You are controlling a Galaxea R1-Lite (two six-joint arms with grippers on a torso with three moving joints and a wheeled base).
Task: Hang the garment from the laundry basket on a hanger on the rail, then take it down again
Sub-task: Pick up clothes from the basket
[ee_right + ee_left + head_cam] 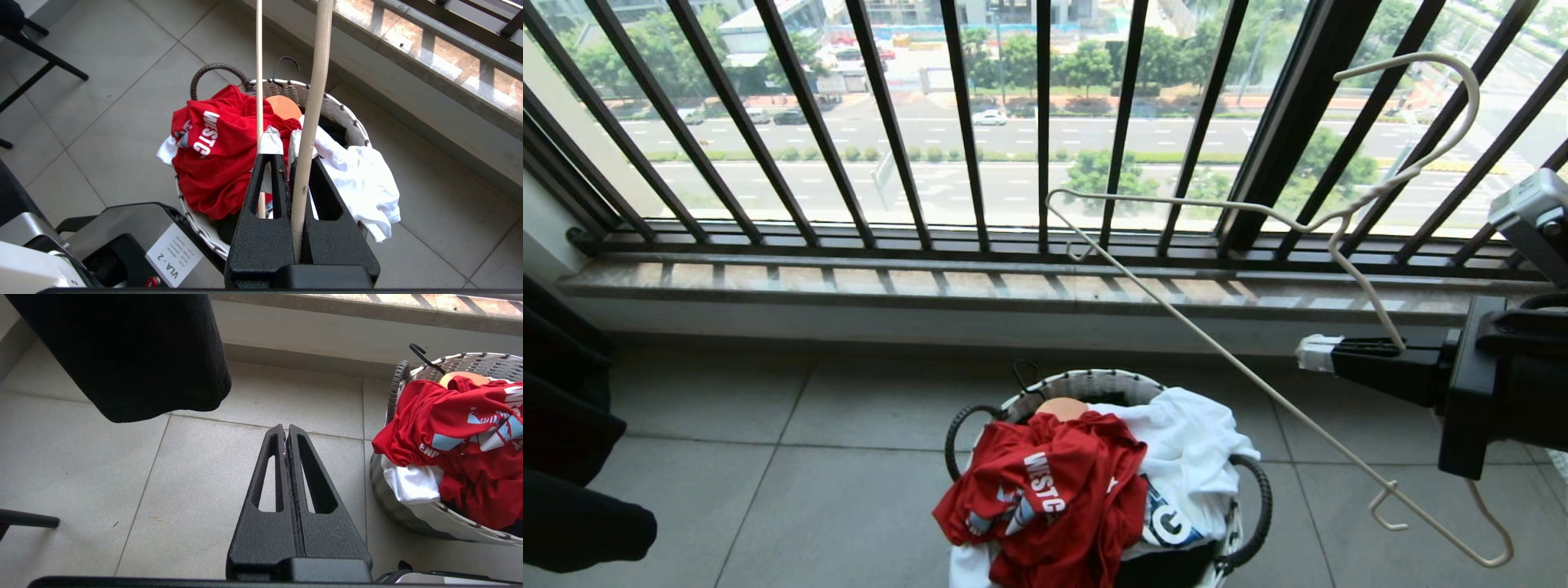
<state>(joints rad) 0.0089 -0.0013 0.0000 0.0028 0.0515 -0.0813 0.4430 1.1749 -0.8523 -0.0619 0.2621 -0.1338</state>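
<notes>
Right gripper (1311,353) fingers clamp wire hanger (1262,214) above laundry basket (1252,490); left gripper (286,435) fingers closed, empty. Keep hanger steady, then approach red T-shirt (1054,490).

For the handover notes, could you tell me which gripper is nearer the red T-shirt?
Right. The right gripper, clamping the hanger, points toward the red T-shirt; the left gripper points at bare floor beside the basket.

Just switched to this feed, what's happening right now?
The right gripper is shut on the cream wire hanger, holding it in the air above and to the right of the laundry basket. The red T-shirt lies crumpled in the basket on a white garment, not yet picked up. The left gripper is shut and empty over the floor.
</notes>
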